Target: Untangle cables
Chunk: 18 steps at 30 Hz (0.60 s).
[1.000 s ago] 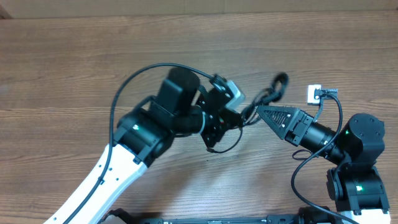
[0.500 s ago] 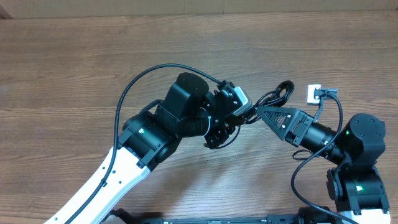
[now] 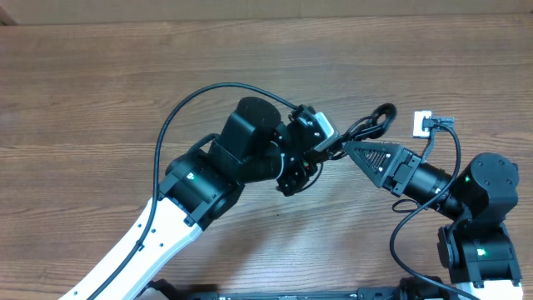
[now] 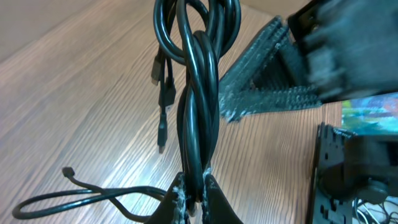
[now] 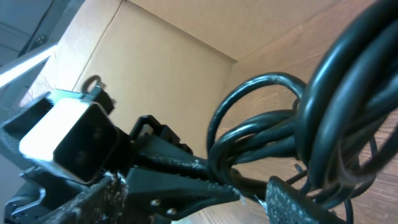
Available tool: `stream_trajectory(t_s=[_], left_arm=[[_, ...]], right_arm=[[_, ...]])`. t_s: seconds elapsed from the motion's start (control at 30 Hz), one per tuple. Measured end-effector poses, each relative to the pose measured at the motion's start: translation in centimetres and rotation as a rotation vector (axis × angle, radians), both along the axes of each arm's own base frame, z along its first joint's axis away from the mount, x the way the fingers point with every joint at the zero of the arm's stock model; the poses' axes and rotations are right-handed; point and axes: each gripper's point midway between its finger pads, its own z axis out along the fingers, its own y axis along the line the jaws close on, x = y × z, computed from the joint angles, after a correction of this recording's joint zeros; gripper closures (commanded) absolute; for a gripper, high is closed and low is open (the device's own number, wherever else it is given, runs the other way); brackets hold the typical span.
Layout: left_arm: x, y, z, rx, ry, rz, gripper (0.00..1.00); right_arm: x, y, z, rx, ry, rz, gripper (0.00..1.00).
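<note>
1. Where: the thin black bendy cables [image 4: 199, 112] are in one bunch, held up off the brown wooden table [image 3: 125, 75]. The bunch sits btwn the small white square block [image 3: 420, 125] & the L black two-finger claw [image 4: 194, 198]. Its round loop end is near the block.
2. L claw: it pinches the bunch tight at one end. The cords come right out from btwn its fingers.
3. R black pointy claw [image 3: 348, 149]: its tip is right at the bunch, farther from the block than the loop is. The fingers are part open. Can't tell if a cord is caught in there.
4. How far along: not far, I think. The cords wrap round each other like a rope, all twisted. Small plug ends [image 4: 163, 106] hang free by the bunch. One loose cord [image 4: 93, 198] lies on the table, but I can't tell if it's free of the rest. Most of the job is left: pull each cord out & lay them apart.
5. Which way: the bunch is long & thin. Its long line runs from the L claw toward the block. The loop end points at the block, the pinched end away from it.
</note>
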Motion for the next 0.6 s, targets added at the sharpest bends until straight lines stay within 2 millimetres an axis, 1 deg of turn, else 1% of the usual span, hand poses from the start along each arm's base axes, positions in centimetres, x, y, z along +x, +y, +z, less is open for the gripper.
stream_trajectory(t_s=[0.1, 0.13, 0.2, 0.27, 0.3, 0.43, 0.5, 0.53, 0.6], left_arm=[[-0.6, -0.9, 0.7, -0.027, -0.014, -0.027, 0.96], [-0.8, -1.2, 0.8, -0.033, -0.016, -0.038, 0.96], [-1.3, -1.6, 0.9, -0.038, -0.018, -0.056, 0.96], [-1.4, -1.6, 0.9, -0.038, -0.018, -0.058, 0.96], [-1.4, -1.6, 0.9, -0.037, -0.018, -0.057, 0.96], [-1.0, -1.4, 0.7, -0.025, -0.024, -0.031, 0.95], [-0.8, -1.3, 0.7, -0.022, -0.025, -0.022, 0.96], [-0.7, -1.3, 0.7, -0.020, -0.027, -0.017, 0.96], [-0.6, -1.2, 0.6, -0.017, -0.029, -0.010, 0.96]], right_arm=[[0.0, 0.0, 0.0, 0.001, 0.002, 0.000, 0.34], [0.0, 0.0, 0.0, 0.001, 0.001, 0.000, 0.38], [0.0, 0.0, 0.0, 0.002, 0.005, 0.000, 0.52], [0.0, 0.0, 0.0, 0.003, 0.006, -0.002, 0.60], [0.0, 0.0, 0.0, 0.001, 0.003, -0.001, 0.61], [0.0, 0.0, -0.1, 0.001, 0.004, 0.000, 0.61], [0.0, 0.0, -0.1, 0.001, 0.004, 0.000, 0.53], [0.1, 0.0, -0.1, 0.002, 0.007, 0.000, 0.52], [0.1, 0.0, -0.1, 0.000, 0.004, 0.000, 0.52]])
